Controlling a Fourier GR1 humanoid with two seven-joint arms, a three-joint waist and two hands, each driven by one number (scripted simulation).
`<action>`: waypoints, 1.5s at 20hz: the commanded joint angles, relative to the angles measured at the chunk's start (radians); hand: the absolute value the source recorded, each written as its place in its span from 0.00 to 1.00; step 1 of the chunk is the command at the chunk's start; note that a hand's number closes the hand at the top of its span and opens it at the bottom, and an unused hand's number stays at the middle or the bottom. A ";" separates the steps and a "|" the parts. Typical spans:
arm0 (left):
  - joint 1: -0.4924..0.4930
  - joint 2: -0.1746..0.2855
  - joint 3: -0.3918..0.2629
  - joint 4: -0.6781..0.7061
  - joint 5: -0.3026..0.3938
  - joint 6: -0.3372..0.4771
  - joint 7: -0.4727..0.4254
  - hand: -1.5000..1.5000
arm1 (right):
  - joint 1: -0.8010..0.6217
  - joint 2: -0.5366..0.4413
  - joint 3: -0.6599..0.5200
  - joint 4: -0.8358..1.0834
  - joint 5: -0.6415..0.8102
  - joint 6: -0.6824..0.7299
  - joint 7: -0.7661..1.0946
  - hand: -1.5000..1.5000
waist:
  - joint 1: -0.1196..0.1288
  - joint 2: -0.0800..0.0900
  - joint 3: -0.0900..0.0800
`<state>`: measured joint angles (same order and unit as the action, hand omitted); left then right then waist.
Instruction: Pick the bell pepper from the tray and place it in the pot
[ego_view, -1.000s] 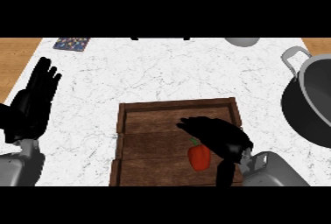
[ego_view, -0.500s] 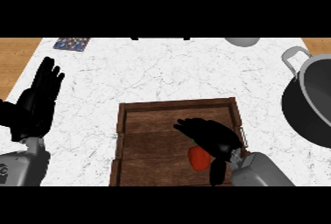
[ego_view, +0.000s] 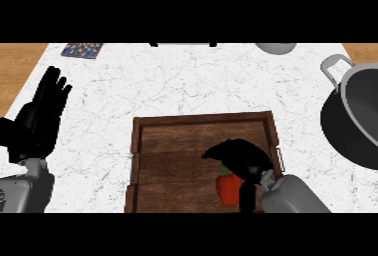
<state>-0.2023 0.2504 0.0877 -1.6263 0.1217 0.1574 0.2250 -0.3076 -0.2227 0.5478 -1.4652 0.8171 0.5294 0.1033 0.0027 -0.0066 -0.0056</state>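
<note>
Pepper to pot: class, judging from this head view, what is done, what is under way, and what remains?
Done: nothing yet; the pepper lies in the tray. In hand: the right robot hand sits over the pepper's right side; a grasp cannot be confirmed. Left: lifting it, carrying it to the pot at the right, and releasing it. The left robot hand rests open at the left edge.

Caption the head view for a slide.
Right hand over the bell pepper in the wooden tray; pot at right; left hand rests open.

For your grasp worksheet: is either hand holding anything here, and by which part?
Cannot be told: the right hand hides the right side of the bell pepper in the tray. The left hand holds nothing.
</note>
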 joint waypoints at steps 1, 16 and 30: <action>0.002 -0.041 -0.025 -0.022 -0.029 0.028 -0.008 0.50 | -0.038 -0.051 0.011 0.070 0.042 -0.020 -0.156 1.00 | 0.002 0.007 0.006; -0.017 -0.024 0.020 -0.018 -0.047 0.011 0.025 0.50 | 0.276 -0.144 0.051 -0.130 0.159 -0.151 -0.303 1.00 | -0.025 0.002 0.006; 0.093 0.004 0.094 -0.027 0.015 -0.031 -0.003 0.50 | 0.932 -0.479 -0.351 -0.704 -0.225 -0.500 -0.623 1.00 | -0.105 -0.010 0.005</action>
<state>-0.1334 0.2535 0.1662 -1.6647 0.1117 0.1466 0.2337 0.4921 -0.6726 0.3429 -2.0674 0.7384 0.1027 -0.4574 -0.0893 -0.0197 -0.0013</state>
